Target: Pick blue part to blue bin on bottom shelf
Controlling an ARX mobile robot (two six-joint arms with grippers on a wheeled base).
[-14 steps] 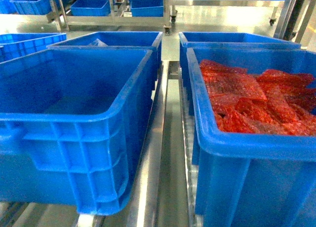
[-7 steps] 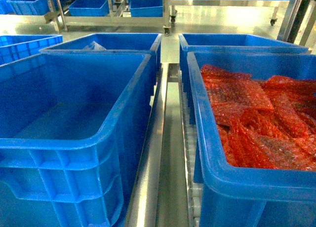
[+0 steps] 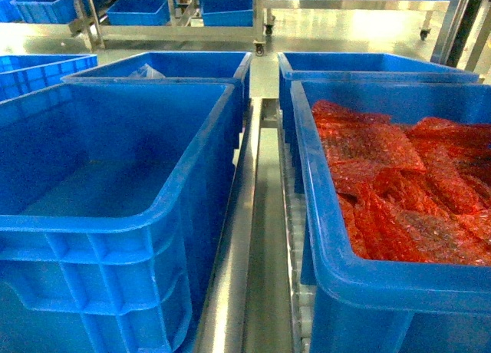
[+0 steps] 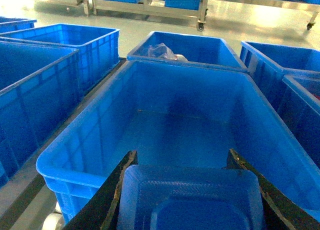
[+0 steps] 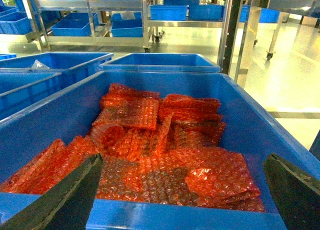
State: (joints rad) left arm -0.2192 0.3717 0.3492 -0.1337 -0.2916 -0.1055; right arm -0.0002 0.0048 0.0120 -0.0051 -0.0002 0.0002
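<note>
Blue bin (image 4: pixel 85 140) just beyond left tool (image 4: pixel 182 155) (blue piece (image 4: pixel 190 200) between its jaws)

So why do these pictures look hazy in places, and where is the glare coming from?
Head view: soft overall, the polished floor behind the crates washes out under overhead light. Left wrist view: the blue part in the gripper right at the lens is blurred, with a dark shadow on the empty crate floor. Right wrist view: sharpest, though the floor at right glares white.
</note>
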